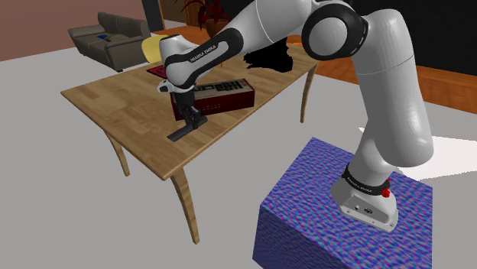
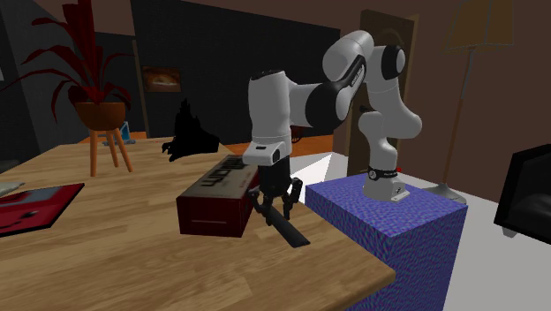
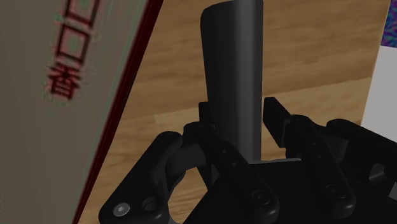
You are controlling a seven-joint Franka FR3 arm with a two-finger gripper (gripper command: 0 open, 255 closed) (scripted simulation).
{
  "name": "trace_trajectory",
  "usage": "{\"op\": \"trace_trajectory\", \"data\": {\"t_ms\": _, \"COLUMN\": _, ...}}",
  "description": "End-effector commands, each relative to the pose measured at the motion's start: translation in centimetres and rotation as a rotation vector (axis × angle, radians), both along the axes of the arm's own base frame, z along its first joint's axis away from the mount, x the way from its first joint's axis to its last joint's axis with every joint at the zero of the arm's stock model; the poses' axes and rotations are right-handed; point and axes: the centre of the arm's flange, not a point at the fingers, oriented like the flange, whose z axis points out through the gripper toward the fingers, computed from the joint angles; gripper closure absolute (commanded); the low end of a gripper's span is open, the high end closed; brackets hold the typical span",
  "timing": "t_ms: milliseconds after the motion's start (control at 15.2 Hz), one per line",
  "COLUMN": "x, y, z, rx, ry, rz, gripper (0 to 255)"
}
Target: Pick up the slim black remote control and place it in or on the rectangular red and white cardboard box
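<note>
Black two-finger gripper [image 1: 191,116] stands over slim black remote control [image 1: 183,131], flat on light wooden worktop [image 1: 115,99] just beside rectangular dark-red cardboard box with pale lettered top [image 1: 222,95]; fingers [image 3: 273,114] narrow, apparently clamping remote's long edges, crosswise for steady lift; box near, carry likely brief.

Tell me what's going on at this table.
The white Franka arm has its black gripper down on the slim black remote, which sits low on the wooden table right beside the red and white box. In the wrist view the fingers appear pressed against both long sides of the remote, so it looks grasped. The remote is not yet in or on the box.
</note>
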Motion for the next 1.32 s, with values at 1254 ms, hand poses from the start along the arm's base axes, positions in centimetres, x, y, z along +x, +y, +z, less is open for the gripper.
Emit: {"op": "trace_trajectory", "data": {"t_ms": 1254, "x": 0.0, "y": 0.0, "z": 8.3, "rx": -0.001, "ry": 0.004, "rz": 0.0, "gripper": 255}}
